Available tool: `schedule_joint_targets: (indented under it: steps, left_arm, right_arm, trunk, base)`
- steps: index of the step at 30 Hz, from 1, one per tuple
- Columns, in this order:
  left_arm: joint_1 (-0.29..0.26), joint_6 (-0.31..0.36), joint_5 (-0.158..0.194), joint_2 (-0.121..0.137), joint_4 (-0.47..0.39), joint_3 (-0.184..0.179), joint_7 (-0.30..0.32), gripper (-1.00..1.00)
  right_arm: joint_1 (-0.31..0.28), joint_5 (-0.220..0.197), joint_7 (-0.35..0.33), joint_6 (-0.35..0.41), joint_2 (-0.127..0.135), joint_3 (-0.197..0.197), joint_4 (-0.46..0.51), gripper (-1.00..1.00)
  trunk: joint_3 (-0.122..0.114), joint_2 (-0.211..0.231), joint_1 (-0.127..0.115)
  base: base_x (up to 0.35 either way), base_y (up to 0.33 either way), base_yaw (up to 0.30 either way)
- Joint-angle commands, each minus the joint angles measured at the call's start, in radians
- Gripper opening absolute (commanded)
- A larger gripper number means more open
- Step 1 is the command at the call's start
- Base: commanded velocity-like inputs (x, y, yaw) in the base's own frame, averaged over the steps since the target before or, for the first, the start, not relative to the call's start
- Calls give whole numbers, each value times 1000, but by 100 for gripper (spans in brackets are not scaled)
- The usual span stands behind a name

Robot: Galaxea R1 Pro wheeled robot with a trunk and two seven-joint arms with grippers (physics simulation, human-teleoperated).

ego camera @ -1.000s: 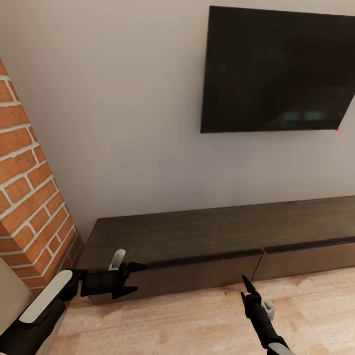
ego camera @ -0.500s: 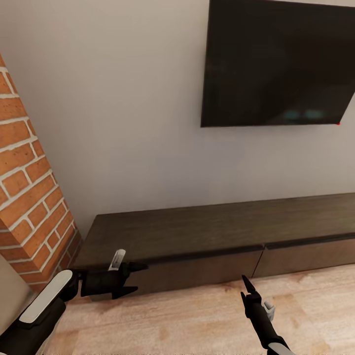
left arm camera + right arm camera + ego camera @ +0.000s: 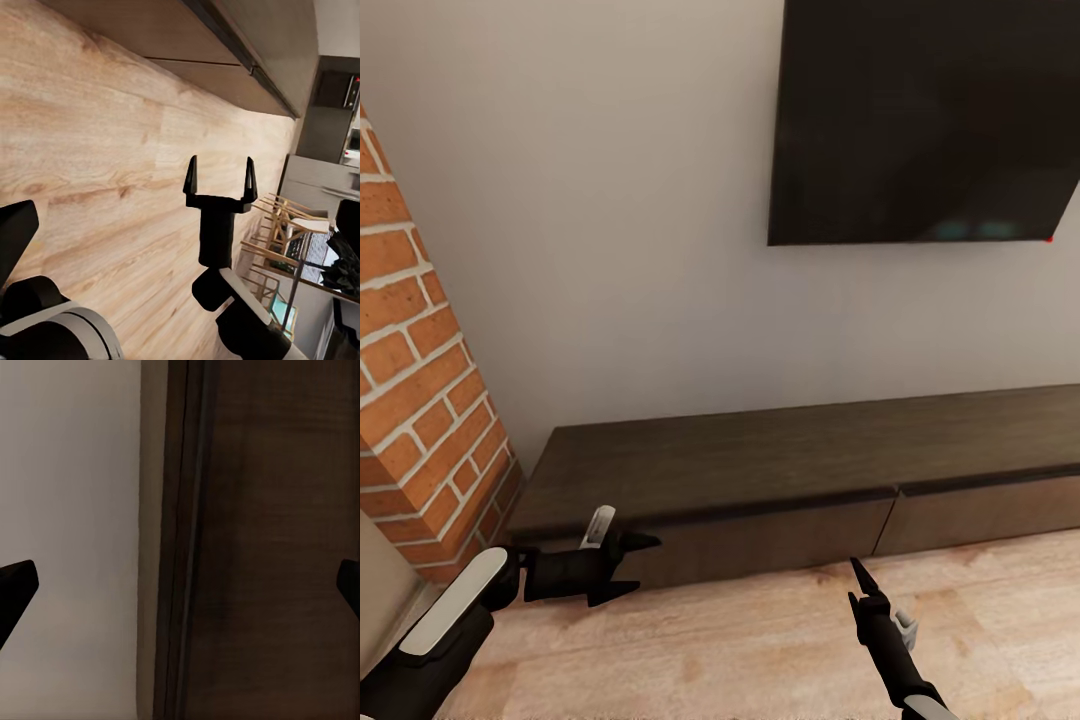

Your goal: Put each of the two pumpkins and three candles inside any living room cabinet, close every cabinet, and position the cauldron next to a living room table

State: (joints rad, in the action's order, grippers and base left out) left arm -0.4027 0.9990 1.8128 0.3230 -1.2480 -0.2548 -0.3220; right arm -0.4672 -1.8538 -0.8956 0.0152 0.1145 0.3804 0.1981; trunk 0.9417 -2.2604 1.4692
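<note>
While both arms hang empty, the robot faces the shut cabinet (image 3: 760,480).
Head view: left claw (image 3: 632,567) released. Left wrist view: right claw (image 3: 219,180) released. Right wrist view: cabinet front close; next, likely opening a drawer.

No readable text, labels, brands, numbers or signs on anything visible.

I read this as a home living room: wall-mounted television (image 3: 925,125) above a long dark-brown cabinet (image 3: 780,470), pale wood floor (image 3: 740,640), brick column (image 3: 420,400); wooden chairs (image 3: 289,225) stand in an adjoining space.
</note>
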Motion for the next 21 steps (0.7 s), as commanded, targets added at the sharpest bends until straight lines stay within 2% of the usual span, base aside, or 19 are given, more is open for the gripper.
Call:
schedule_joint_targets:
  steps: [1,21]
  left_arm:
    - [-1,0,11,1,-1,-1,-9,100]
    - [-1,0,11,2,-1,-1,-9,100]
  right_arm:
    - [-1,-10,-3,2,1,8,0,100]
    - [-1,-9,-5,1,1,8,0,100]
  trunk:
    - [4,-8,4]
    - [67,-148,80]
  base:
    - [0,0,0]
    - [0,0,0]
